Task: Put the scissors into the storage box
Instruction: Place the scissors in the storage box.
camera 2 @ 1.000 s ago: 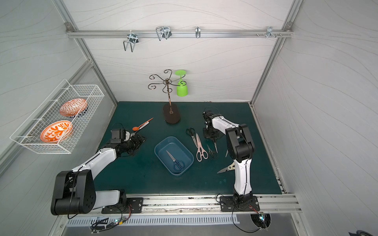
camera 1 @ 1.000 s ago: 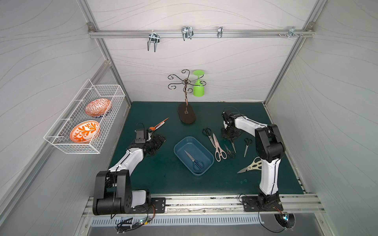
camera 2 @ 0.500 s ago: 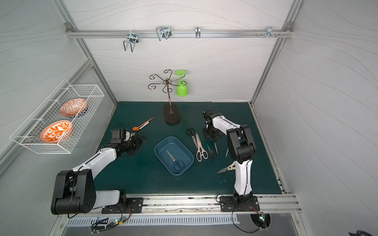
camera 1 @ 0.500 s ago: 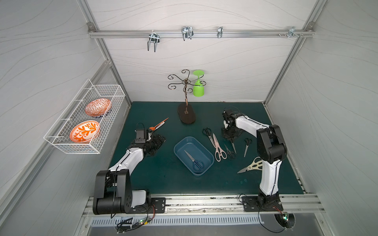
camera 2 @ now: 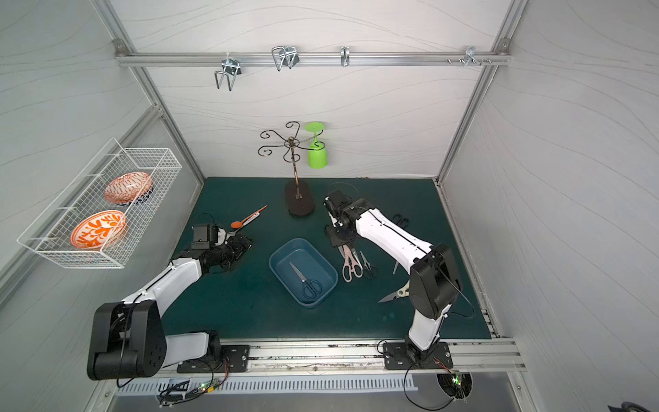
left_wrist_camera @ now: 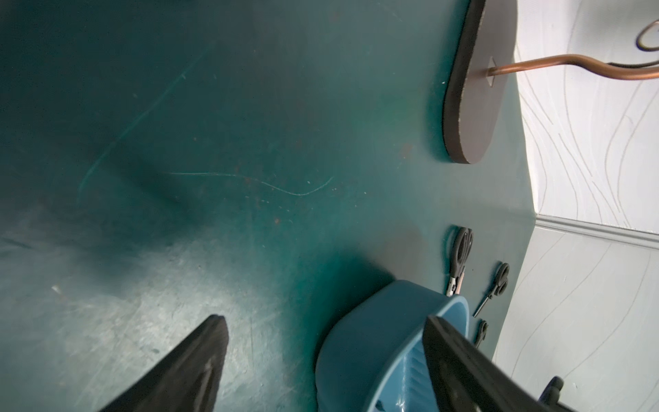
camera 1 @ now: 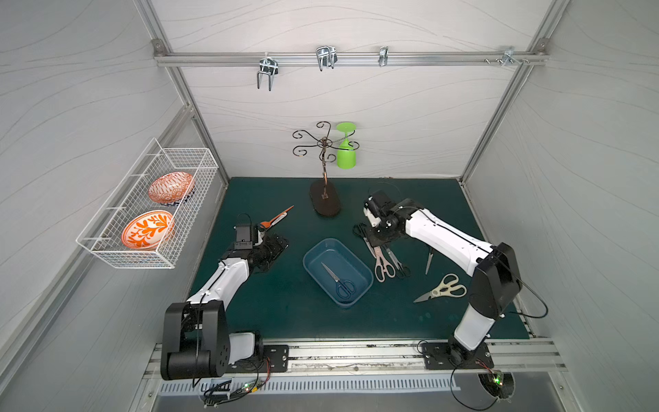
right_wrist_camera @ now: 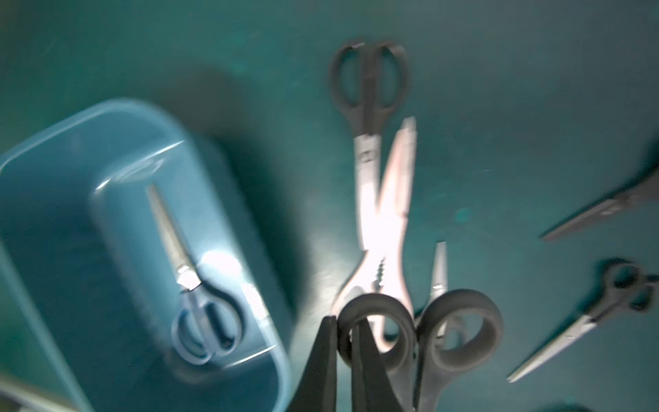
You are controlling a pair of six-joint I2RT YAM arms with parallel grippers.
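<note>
right of the storage box [camera 1: 352, 260], the right gripper [right_wrist_camera: 344, 324] pinches tight on one loop of the black pair [right_wrist_camera: 460, 299], i think to carry it over. a blue pair [camera 1: 340, 281] already lies inside. the left gripper [camera 1: 272, 247] rests left of the box, jaws apart, out of the way.

White wavy-grained walls [camera 1: 356, 107] on three sides. Aluminium rail [camera 1: 428, 59] with metal hooks [camera 1: 326, 59] spans the back wall. Bench [camera 1: 285, 314] dark green, scratched, evenly lit.
</note>
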